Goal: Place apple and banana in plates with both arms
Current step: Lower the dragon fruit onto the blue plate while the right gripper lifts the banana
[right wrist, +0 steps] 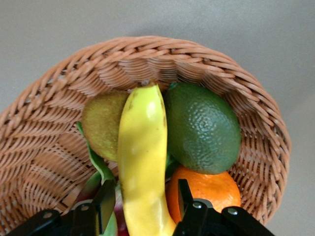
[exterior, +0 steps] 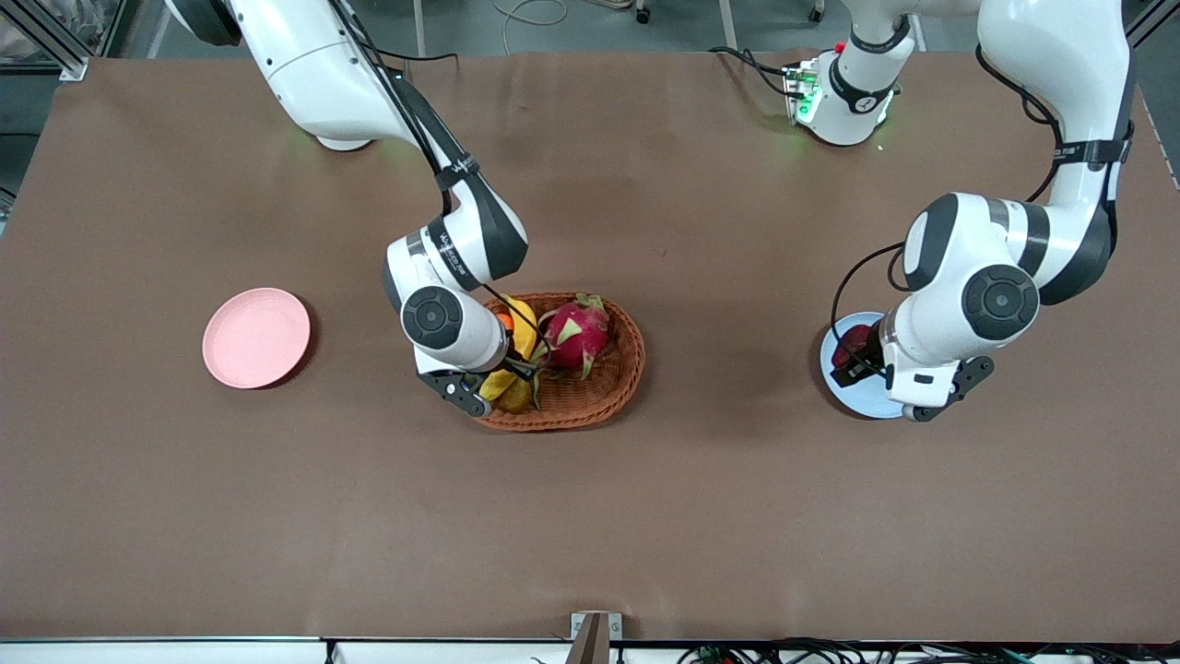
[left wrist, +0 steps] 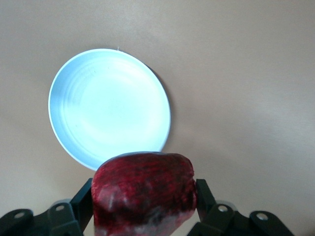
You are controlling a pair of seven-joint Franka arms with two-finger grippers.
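My left gripper (exterior: 846,364) is shut on the dark red apple (exterior: 855,339) and holds it high over the light blue plate (exterior: 848,395). In the left wrist view the apple (left wrist: 142,191) sits between both fingers (left wrist: 83,199), with the plate (left wrist: 108,108) below. My right gripper (exterior: 512,369) is down in the wicker basket (exterior: 608,387), open, with its fingers (right wrist: 106,201) on either side of the yellow banana (right wrist: 142,147) and small gaps showing. The banana (exterior: 524,334) lies on other fruit. The pale pink plate (exterior: 256,337) lies bare toward the right arm's end.
The basket (right wrist: 197,59) also holds a magenta dragon fruit (exterior: 576,332), a dark green fruit (right wrist: 202,128), an orange (right wrist: 209,189) and a brownish-green fruit (right wrist: 101,123). Brown table all round.
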